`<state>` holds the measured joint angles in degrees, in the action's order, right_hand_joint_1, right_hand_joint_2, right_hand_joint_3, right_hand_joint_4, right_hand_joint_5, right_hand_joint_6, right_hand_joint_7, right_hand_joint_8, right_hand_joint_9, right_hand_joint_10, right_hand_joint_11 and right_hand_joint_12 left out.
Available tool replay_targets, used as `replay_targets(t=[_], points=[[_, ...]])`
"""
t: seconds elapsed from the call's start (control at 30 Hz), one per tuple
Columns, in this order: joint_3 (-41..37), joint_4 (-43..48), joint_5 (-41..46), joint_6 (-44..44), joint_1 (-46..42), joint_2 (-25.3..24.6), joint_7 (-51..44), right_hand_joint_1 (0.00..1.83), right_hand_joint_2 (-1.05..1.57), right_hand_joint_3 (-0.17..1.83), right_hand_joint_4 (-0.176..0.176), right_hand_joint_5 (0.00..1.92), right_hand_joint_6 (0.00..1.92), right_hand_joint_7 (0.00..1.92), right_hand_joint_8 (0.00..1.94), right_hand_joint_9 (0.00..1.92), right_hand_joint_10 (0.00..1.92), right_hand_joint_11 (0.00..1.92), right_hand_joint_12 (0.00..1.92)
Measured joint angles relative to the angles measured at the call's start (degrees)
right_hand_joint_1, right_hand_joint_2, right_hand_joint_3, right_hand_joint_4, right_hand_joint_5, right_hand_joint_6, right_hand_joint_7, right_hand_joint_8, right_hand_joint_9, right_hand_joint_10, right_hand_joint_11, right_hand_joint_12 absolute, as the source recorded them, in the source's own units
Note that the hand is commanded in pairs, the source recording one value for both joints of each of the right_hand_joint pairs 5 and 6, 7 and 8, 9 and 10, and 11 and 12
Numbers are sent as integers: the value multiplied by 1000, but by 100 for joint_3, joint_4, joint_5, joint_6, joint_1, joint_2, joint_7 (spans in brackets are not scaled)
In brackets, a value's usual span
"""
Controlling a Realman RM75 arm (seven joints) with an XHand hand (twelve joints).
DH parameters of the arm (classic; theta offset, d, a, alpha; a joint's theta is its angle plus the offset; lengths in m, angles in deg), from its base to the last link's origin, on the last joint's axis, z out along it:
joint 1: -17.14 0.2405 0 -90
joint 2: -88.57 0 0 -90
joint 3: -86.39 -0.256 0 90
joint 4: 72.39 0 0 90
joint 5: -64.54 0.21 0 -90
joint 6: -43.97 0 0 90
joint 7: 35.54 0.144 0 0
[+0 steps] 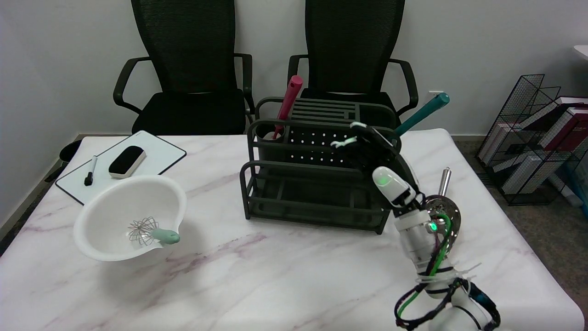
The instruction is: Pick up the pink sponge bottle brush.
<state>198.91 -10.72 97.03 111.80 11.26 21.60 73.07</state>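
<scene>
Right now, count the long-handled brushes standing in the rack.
2. The pink brush stands in the rack's left cup; the teal brush leans from its right end, behind the right hand. Others may be hidden.

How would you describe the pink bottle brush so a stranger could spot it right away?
Find the dark green rack in the middle of the marble table. At its back left corner, the pink bottle brush stands in a round cup, leaning right. The only other upright handle, the teal brush, sits at the right end.
</scene>
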Motion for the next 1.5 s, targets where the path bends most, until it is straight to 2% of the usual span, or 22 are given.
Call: replay_targets(t=[0.37, 0.77, 1.23, 1.5], points=[[-1, 485, -223, -1251, 1047, 109, -81, 1131, 37, 897, 0, 286, 286, 761, 761, 707, 707, 582, 582], [9, 645, -396, -2148, 2364, 347, -39, 1138, -14, 943, 0, 287, 287, 757, 757, 686, 686, 576, 576], [33, 555, -440, -2743, 3047, 475, -19, 1150, -170, 1028, 0, 241, 241, 702, 702, 603, 603, 449, 449], [215, 41, -465, -2937, 3436, 317, -21, 1225, -229, 1035, 0, 177, 177, 690, 690, 598, 598, 402, 402]])
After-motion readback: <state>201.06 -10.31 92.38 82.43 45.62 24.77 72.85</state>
